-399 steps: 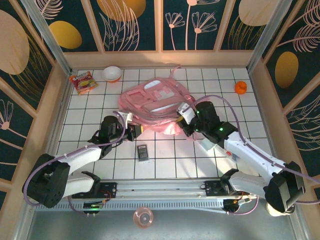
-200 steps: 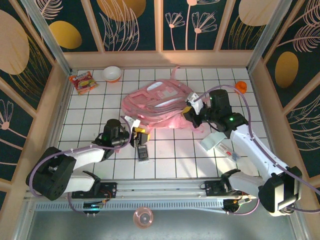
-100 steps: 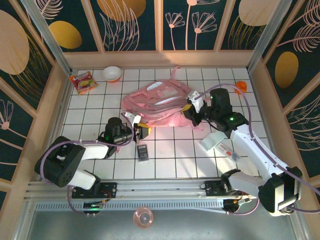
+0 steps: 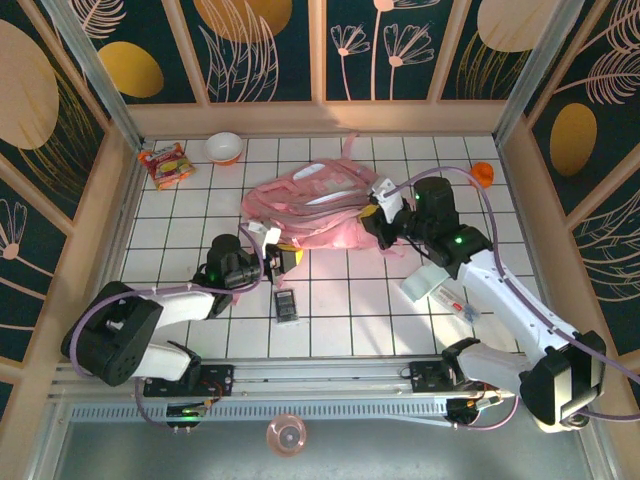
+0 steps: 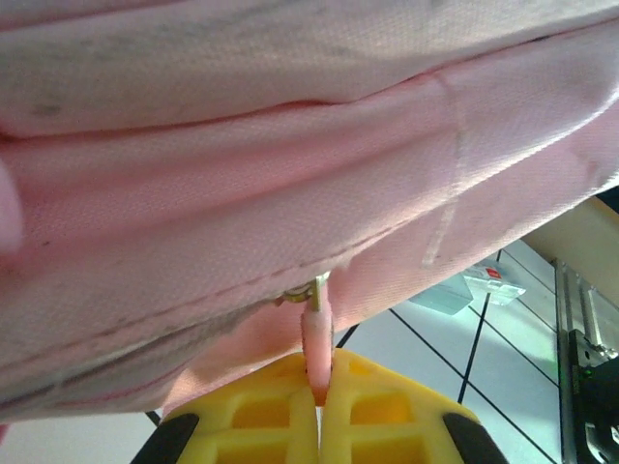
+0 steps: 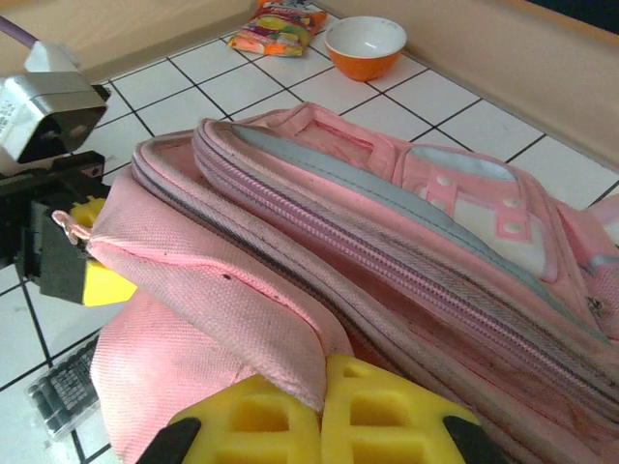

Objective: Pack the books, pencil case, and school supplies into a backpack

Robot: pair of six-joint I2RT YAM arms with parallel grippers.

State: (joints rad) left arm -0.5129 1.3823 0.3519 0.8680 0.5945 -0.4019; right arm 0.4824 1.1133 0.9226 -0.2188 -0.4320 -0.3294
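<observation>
L pincer [image 5: 317,391], having come in from the open worktop [image 4: 340,320], is now pinching the backpack [image 4: 315,205] zip pull [image 5: 315,333]. R pincer [image 6: 322,382] is clamping fabric at the opp. edge. Backpack's lying mid-worktop and unzipping's prob. starting. Calculator [image 4: 286,305] & pencil case [image 4: 432,283] are still lying outside.

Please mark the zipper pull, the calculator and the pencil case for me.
zipper pull [image 5: 316,340], left wrist view, on the middle of its pink tab.
calculator [image 4: 286,305], top external view, on its dark body.
pencil case [image 4: 425,284], top external view, on its mint-green part.
</observation>
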